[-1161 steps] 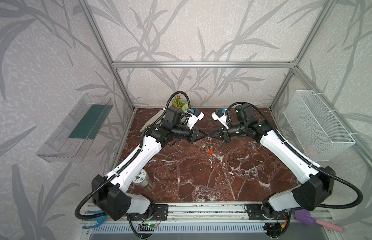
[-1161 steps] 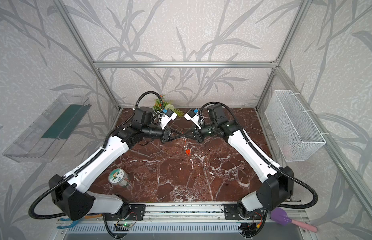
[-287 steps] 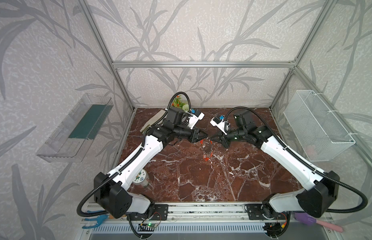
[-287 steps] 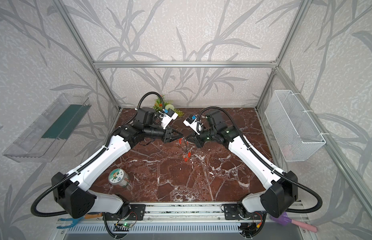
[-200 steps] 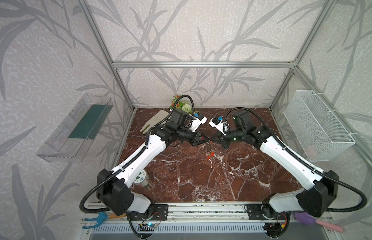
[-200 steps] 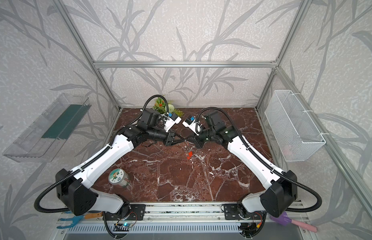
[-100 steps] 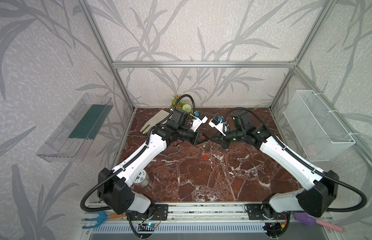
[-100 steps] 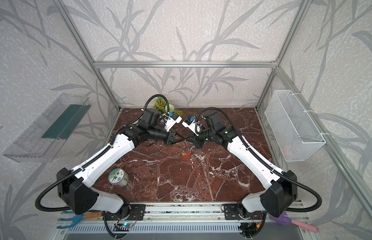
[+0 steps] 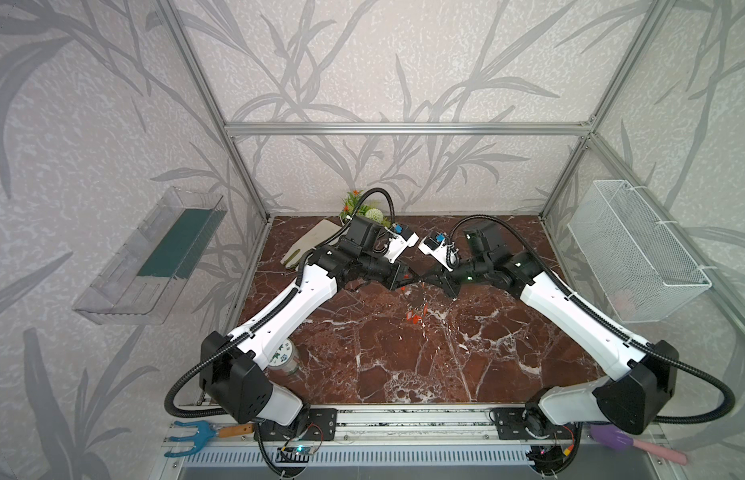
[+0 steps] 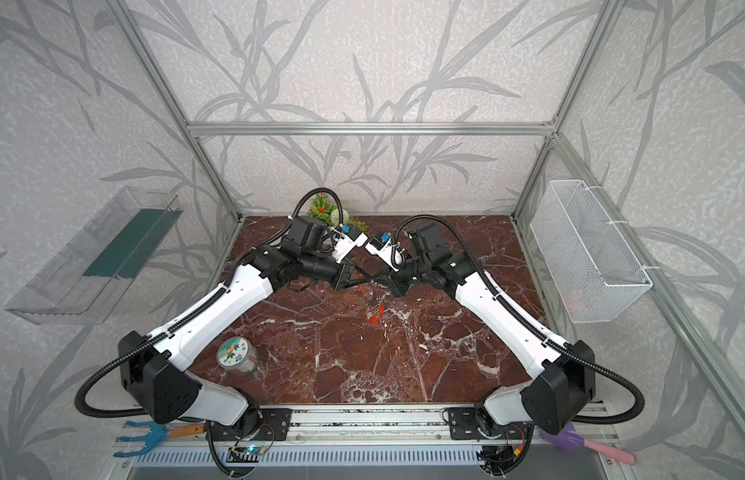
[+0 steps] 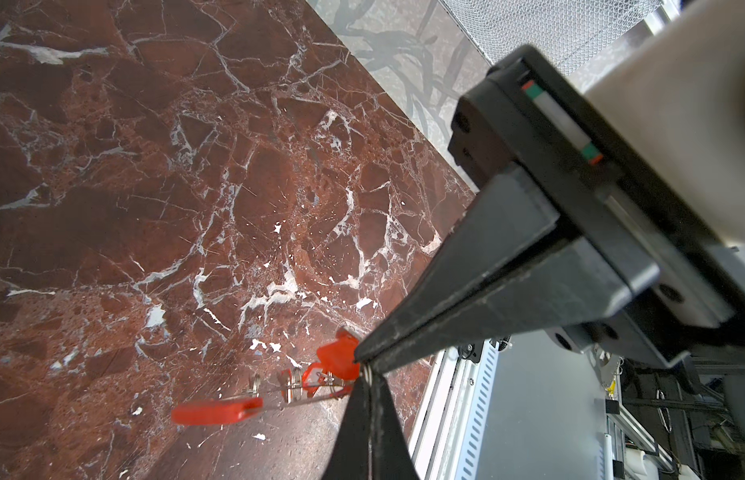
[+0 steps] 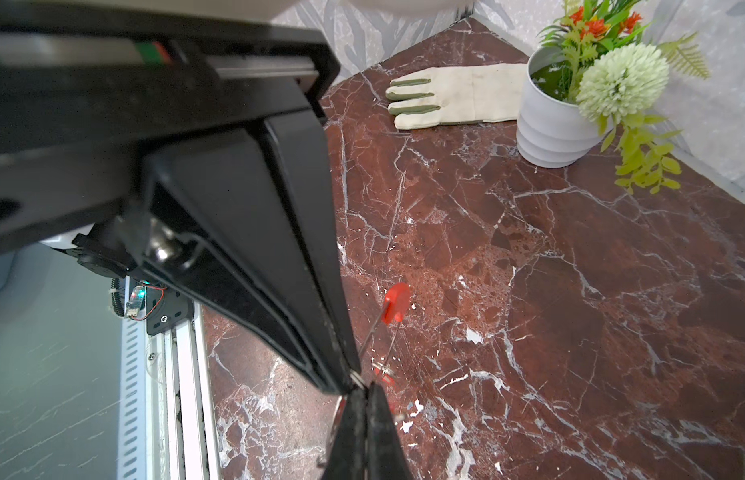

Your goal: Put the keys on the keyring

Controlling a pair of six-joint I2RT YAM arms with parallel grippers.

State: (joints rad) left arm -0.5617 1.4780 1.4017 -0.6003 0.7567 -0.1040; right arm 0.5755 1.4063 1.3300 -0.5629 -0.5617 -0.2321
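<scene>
Left wrist view gives you the closest look: the left gripper (image 11: 366, 376) and the right gripper (image 11: 358, 358) meet tip to tip. Both pairs of matte black, wedge-shaped jaws are pinched shut on the thin grey wire of the keyring (image 11: 317, 398). The keys (image 11: 217, 411), with glossy red-orange rectangular tags and small silver loops, dangle along that wire above the white-veined red-brown marble table (image 11: 196, 166).

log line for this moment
left gripper: shut on keyring | right gripper: shut on keyring | keys: hanging from keyring above table
</scene>
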